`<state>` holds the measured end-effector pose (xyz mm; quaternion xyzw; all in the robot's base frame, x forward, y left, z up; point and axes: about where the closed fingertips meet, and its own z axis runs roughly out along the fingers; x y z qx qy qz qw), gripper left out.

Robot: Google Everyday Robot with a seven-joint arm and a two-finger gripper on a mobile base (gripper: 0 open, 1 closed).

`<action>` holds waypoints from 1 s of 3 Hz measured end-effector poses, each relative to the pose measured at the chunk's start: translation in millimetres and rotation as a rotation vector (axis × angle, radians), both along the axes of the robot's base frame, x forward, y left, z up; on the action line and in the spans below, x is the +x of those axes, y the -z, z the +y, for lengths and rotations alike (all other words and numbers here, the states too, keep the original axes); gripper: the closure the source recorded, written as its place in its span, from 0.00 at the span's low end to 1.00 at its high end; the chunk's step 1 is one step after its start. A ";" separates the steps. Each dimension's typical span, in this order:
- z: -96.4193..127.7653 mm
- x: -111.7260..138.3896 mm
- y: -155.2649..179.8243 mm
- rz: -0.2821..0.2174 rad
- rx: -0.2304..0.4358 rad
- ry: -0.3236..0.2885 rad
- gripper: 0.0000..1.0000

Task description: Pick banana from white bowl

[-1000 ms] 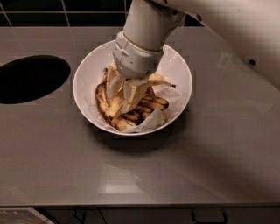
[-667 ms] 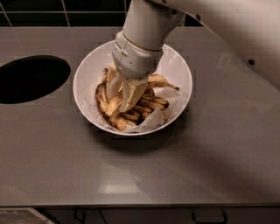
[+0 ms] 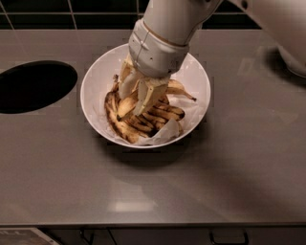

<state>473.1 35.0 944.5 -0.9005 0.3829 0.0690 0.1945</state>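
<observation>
we see the white bowl (image 3: 98,79) sitting on a grey counter (image 3: 224,186), a little left of the middle and towards the back edge. it is wide and glossy, and crumpled white paper (image 3: 165,133) lines its near right side, rising just to the rim there. the banana (image 3: 114,117) lies inside the bowl along its left wall, curving from near the far side round towards the front; it is yellow with heavy brown-black streaks and a dark upper end. shorter bananas (image 3: 165,114) lie beside it in the middle and right of the bowl, packed close and touching one another, and one more sits further back with its thin stem pointing right.

the arm (image 3: 167,28) comes down from the top right, its white wrist section covering the far part of the bowl. the gripper (image 3: 133,103) is down inside the bowl, in among the fruit, just right of the banana's upper half and over the middle of the pile. it is clenched, but we cannot tell whether it has hold of any fruit.

to the left of the bowl, and apart from it, a dark round opening (image 3: 33,86) is cut into the counter. a dark tiled wall (image 3: 95,13) runs along the back.
</observation>
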 end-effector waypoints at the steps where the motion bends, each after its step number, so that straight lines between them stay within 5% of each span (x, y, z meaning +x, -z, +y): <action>1: -3.4 -11.4 -27.3 -0.044 0.026 0.011 1.00; 3: -1.6 -27.0 -70.1 -0.115 -0.002 0.024 1.00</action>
